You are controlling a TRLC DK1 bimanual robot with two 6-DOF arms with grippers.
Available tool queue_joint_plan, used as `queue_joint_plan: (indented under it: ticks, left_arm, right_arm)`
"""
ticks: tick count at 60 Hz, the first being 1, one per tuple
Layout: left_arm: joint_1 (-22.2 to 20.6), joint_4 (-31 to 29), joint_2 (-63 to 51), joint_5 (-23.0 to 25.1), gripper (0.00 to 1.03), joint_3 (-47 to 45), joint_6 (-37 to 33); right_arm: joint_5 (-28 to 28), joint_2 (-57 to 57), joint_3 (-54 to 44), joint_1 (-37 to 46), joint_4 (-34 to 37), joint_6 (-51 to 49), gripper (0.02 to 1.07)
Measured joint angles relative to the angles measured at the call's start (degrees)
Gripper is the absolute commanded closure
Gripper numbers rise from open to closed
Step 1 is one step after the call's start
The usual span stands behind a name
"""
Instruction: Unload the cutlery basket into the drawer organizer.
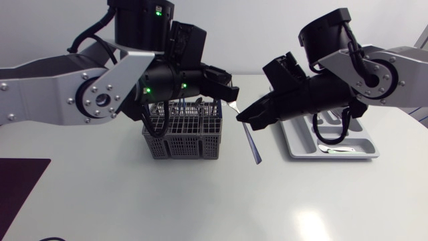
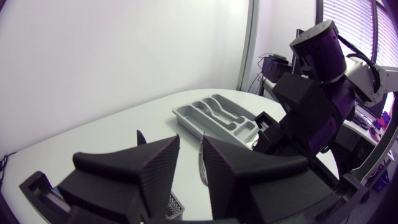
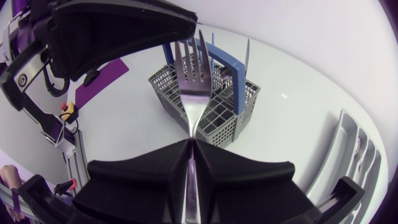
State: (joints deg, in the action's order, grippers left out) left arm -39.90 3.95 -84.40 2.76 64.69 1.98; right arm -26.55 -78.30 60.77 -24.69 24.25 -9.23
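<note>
A grey wire cutlery basket (image 1: 182, 134) with a blue handle (image 3: 224, 59) stands mid-table and holds several utensils. Just right of it, my right gripper (image 1: 242, 118) is shut on a silver fork (image 1: 252, 144), whose handle hangs down toward the table. In the right wrist view the fork (image 3: 189, 81) sticks out ahead of the right gripper (image 3: 191, 144), tines toward the basket (image 3: 211, 102). My left gripper (image 1: 227, 94) hovers above the basket's right edge at the fork's tine end. Its fingers (image 2: 155, 168) stand slightly apart, so it is open. The grey drawer organizer (image 1: 297, 144) lies at the right.
A spoon (image 1: 334, 151) lies in the organizer's near compartment. A dark mat (image 1: 20, 181) covers the table's front left corner. In the left wrist view the organizer (image 2: 217, 115) lies beyond the right arm. Bare white tabletop stretches in front of the basket.
</note>
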Motion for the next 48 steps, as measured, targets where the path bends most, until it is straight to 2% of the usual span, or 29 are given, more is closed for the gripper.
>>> queue_joint_plan:
  ticks: [5,18,35,48]
  left_arm:
    - [0.1,0.0,0.0,0.0,0.50,0.0,0.0]
    - [1.3,0.0,0.4,0.0,0.47,0.0,0.0]
    - [3.8,0.2,3.0,-0.5,0.40,0.0,-0.6]
    - [3.8,-0.9,3.3,-2.9,0.36,-0.3,-4.7]
  right_arm:
    - [0.0,0.3,-0.7,0.1,0.1,-0.2,0.96]
    - [-0.9,0.4,-3.1,4.9,0.6,-2.8,0.95]
    - [-4.0,-0.7,-3.8,21.4,3.1,-11.2,0.95]
    - [-5.4,-9.3,0.1,33.6,6.1,-17.6,0.96]
